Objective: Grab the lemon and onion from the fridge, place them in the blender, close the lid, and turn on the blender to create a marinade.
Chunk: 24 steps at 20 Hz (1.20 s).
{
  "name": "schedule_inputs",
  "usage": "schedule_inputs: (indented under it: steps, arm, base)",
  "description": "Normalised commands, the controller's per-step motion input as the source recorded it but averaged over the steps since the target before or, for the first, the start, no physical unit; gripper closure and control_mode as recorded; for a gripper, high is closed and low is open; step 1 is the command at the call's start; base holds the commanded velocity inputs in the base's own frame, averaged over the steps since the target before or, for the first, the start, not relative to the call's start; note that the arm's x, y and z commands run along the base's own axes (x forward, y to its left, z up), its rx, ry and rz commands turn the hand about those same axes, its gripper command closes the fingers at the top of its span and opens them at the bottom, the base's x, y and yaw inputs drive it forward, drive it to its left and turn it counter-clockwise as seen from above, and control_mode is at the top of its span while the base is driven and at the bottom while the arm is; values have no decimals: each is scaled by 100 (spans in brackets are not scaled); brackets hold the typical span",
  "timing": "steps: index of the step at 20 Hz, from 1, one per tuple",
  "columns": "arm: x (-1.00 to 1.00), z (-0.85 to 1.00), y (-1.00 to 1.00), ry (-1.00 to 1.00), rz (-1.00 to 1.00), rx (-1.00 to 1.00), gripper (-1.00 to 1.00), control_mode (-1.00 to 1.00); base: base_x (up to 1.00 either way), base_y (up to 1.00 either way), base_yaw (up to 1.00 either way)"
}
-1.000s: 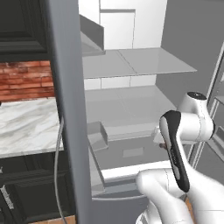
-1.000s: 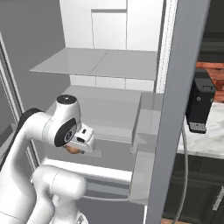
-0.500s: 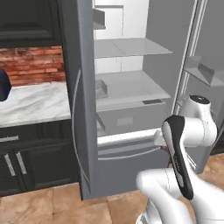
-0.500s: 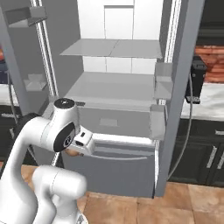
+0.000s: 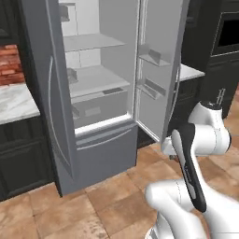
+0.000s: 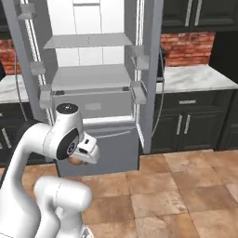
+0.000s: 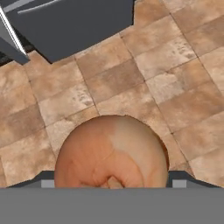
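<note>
Your fridge [image 5: 93, 93] stands with both doors swung wide, and as far as you can see into it the shelves and door bins hold neither ball. The base sits well back from it on the tiled floor [image 7: 131, 74], so you can judge the fetching half of the job as done. The blender, the lid and the lemon cannot be placed from here, so you cannot tell whether the lemon has already gone in. What is left for certain: carry the onion to the blender, drop it in, close the lid and turn the knob.

The arm is folded close to its own body, the hand pointing down at the floor in front of the fridge's lower drawer.

You have the onion [image 7: 111, 153] between the fingers [image 7: 111, 186], which are clamped on its two sides; in the right base view it peeks out under the hand [image 6: 76, 160]. Up close it is a smooth reddish-brown ball with a paler tan patch toward one side and faint darker streaks running over the skin.
</note>
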Motion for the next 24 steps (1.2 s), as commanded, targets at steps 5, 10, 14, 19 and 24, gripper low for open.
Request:
schedule_inputs:
  steps: [5, 10, 14, 19, 24]
  arm:
    - [0, 0, 0, 0, 0, 0, 100, 100]
    - [0, 0, 0, 0, 0, 0, 100, 100]
    - [0, 0, 0, 0, 0, 0, 100, 100]
    - [0, 0, 0, 0, 0, 0, 100, 100]
    - [0, 0, 0, 0, 0, 0, 100, 100]
  base:
    - [-100, 33, -63]
    - [-100, 18, -69]
    - [-81, -13, -72]
    - [-13, -80, -68]
    - [9, -100, -70]
